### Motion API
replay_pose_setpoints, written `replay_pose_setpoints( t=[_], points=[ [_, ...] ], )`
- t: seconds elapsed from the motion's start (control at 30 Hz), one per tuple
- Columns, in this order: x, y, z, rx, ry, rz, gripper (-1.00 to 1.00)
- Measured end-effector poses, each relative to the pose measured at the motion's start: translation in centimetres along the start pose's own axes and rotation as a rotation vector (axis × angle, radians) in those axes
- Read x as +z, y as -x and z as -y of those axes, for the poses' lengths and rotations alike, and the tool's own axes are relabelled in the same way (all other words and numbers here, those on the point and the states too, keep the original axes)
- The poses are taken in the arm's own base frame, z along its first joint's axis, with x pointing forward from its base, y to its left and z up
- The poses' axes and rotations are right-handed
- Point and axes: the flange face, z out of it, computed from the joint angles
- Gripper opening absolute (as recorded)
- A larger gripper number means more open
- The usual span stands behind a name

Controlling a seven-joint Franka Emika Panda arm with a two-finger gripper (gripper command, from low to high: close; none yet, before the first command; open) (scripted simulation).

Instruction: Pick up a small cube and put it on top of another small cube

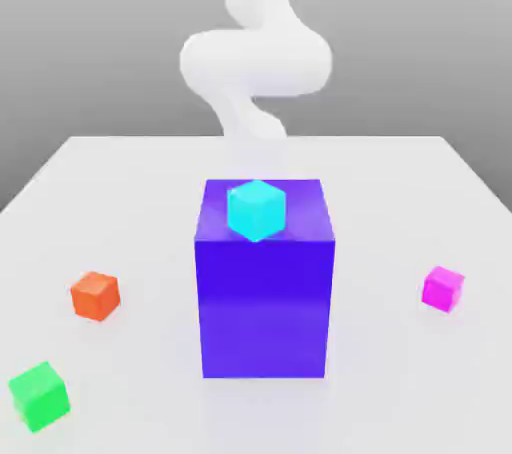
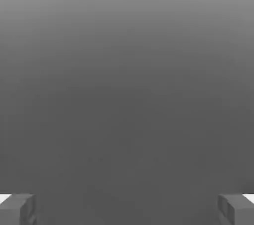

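Note:
The small magenta-pink cube (image 1: pixel 442 288) rests on the white table at the exterior view's right, farther back than the front of the purple block. A cyan cube (image 1: pixel 256 209) of the same size sits on top of the tall purple block (image 1: pixel 264 302) in the middle. Behind the block, the white arm (image 1: pixel 255 62) curls above the table's far side, well away from the magenta cube. In the hand view my gripper (image 2: pixel 127 209) is open: its two grey fingertips (image 2: pixel 17 208) stand far apart with nothing between them, against a plain grey background.
An orange cube (image 1: pixel 95 295) lies at the exterior view's left of the block, and a green cube (image 1: pixel 39 395) sits near the front left corner. The white table (image 1: pixel 400 192) extends around the block on all sides.

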Motion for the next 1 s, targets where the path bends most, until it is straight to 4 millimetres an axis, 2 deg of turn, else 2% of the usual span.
replay_pose_setpoints(
  t=[0.1,0.23,0.37,0.5,0.63,0.77,0.87,1.0],
  points=[
    [5.3,3.5,2.0,-0.215,0.009,0.083,0.00],
    [11.2,9.0,4.0,-0.491,0.005,0.189,0.00],
    [16.2,15.5,5.2,-0.769,-0.018,0.294,0.00],
    [20.2,22.6,5.4,-1.048,-0.058,0.399,0.00],
    [23.1,30.1,4.5,-1.327,-0.117,0.502,0.00],
    [24.9,37.5,2.6,-1.604,-0.195,0.605,0.00],
    [25.6,42.9,0.5,-1.810,-0.267,0.682,0.00],
    [25.2,50.4,-3.0,-2.103,-0.396,0.784,0.00]
  ],
)
